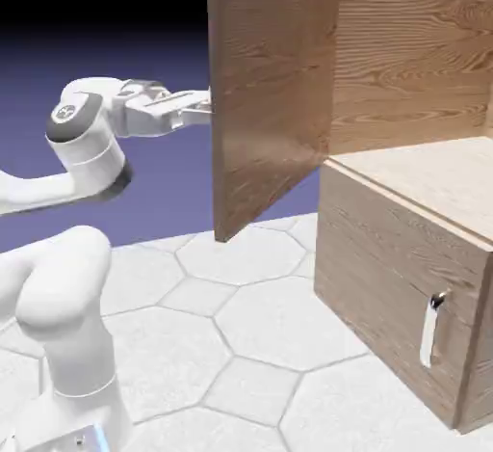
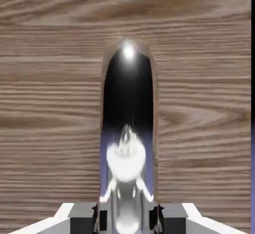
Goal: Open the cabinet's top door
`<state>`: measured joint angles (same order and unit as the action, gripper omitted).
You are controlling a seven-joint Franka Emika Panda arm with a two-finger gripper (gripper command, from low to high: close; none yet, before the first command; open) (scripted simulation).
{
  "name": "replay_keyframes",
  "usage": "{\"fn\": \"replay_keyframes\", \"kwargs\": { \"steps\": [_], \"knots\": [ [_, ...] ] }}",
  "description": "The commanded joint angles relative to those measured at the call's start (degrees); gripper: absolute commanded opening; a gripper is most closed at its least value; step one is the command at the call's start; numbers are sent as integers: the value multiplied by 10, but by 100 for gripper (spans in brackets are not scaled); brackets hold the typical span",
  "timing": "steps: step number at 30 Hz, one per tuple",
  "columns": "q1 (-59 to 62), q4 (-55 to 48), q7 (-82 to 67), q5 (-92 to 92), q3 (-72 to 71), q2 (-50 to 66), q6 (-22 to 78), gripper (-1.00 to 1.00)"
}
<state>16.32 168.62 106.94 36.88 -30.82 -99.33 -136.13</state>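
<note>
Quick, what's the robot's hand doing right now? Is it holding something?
End effector: closed on the silver handle of the top door, which stands swung open.

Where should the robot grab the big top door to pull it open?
By its long silver bar handle, probably. Coming straight at the top door face, the fingers can pinch the narrow bar from both sides, as the gripper does now.
</note>
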Motion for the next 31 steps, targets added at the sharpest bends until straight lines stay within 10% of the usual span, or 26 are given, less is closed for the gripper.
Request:
{"fn": "replay_keyframes", "kwargs": {
  "steps": [1,31],
  "knots": [
    [-7,-8,1,-13,-17,-3,26,-100],
    [288,-568,-68,-216,-276,-3,651,-100]
  ]
}}
